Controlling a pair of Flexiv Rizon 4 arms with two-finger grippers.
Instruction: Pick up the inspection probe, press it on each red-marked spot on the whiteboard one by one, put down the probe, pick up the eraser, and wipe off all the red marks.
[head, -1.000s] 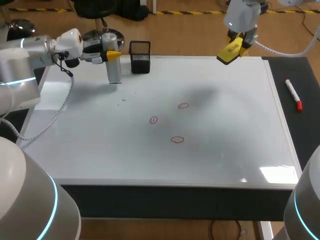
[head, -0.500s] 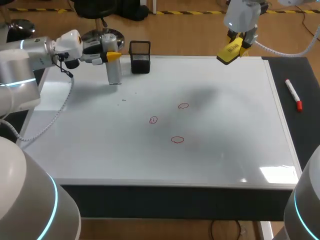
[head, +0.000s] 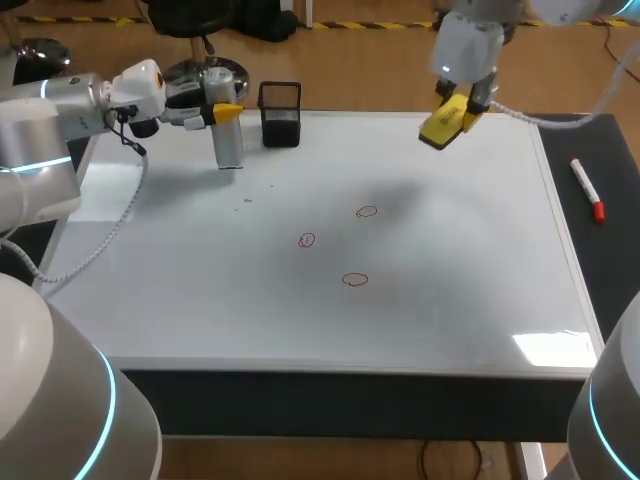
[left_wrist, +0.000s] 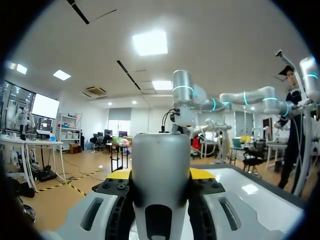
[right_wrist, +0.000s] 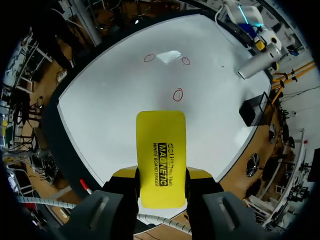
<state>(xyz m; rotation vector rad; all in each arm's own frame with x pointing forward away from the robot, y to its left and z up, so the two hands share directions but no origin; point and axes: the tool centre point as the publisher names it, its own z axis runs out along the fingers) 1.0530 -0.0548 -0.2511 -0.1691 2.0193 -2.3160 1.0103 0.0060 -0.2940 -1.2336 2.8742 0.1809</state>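
Yellow eraser (head: 441, 128) is clamped in the right gripper (head: 458, 108), above the whiteboard's (head: 450, 290) far edge. All 3 red marks (head: 355, 280) near the middle are unwiped, so wiping is entirely left; probing looks finished. The grey probe (head: 229, 140) stands upright at far left, left gripper (head: 222, 112) closed on it, beside a black holder (head: 280, 115). A marker (head: 587, 188) lies on the dark mat (head: 610, 250).

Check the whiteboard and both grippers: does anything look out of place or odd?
Nothing is spilled or damaged. One oddity: the left gripper grips the probe, upright near the black holder, while the right gripper already holds the eraser. All three red marks are unwiped.
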